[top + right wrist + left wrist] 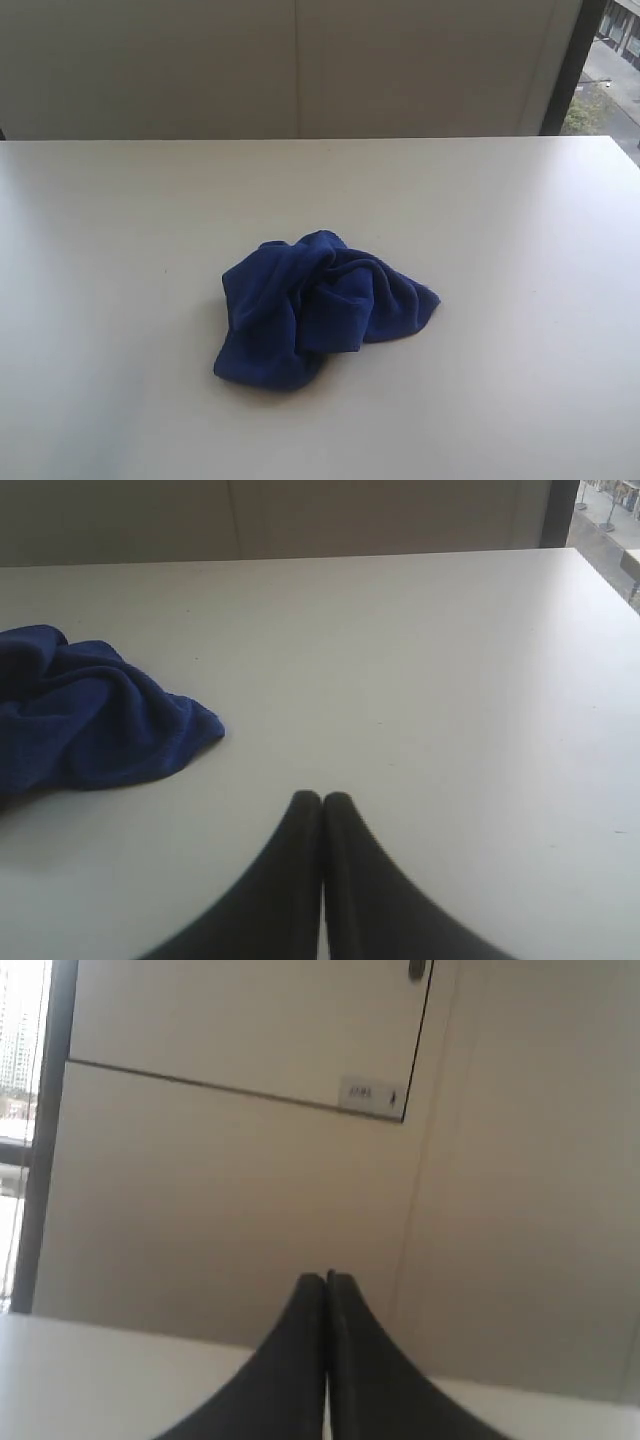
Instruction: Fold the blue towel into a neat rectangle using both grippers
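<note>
The blue towel (318, 308) lies crumpled in a heap near the middle of the white table (520, 250). No arm shows in the exterior view. In the right wrist view my right gripper (322, 798) is shut with nothing in it, above bare table, and the towel (90, 708) lies apart from it. My left gripper (326, 1280) is shut and empty too, pointing over the table's far edge at a beige wall; the towel is out of that view.
A beige panelled wall (300, 70) runs behind the table's far edge. A dark window frame (570, 70) stands at the back right with the street outside. A small label (368, 1093) sits on a wall panel.
</note>
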Motion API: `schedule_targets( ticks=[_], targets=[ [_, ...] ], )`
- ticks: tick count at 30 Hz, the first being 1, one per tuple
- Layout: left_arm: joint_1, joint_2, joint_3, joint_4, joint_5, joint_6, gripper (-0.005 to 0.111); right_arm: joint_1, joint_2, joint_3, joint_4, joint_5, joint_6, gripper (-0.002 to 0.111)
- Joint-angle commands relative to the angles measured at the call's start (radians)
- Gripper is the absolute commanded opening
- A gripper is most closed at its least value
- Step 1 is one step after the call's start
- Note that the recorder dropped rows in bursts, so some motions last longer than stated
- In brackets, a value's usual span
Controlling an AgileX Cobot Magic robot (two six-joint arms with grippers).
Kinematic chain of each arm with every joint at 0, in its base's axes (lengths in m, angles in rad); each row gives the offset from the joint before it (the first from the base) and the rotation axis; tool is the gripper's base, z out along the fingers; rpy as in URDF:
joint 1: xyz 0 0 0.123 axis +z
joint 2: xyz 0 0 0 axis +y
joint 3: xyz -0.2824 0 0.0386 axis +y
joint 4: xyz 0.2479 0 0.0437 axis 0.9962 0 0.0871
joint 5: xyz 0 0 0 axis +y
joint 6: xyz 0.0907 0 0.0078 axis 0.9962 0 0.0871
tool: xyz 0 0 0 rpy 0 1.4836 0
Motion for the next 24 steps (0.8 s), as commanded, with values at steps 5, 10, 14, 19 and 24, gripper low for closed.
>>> schedule_targets(
  ticks=[5, 10, 14, 19, 24],
  targets=[
    [0.004, 0.105, -0.072, 0.086, -0.134, -0.063, 0.000, -0.003, -0.007, 0.005, 0.002, -0.006, 0.002, 0.000],
    [0.004, 0.265, -0.225, 0.260, -0.008, -0.136, 0.000, -0.003, -0.007, 0.005, 0.002, -0.006, 0.002, 0.000],
    [0.004, 0.434, -0.309, 0.397, 0.115, -0.204, 0.000, -0.003, -0.007, 0.005, 0.002, -0.006, 0.002, 0.000],
    [-0.005, 0.736, -0.370, 0.444, 0.284, -0.228, 0.000, -0.003, -0.007, 0.005, 0.003, -0.006, 0.002, 0.000],
    [-0.242, 1.027, -0.578, 0.524, 0.663, -0.161, 0.000, -0.003, -0.007, 0.005, 0.003, -0.006, 0.002, 0.000]
  ],
)
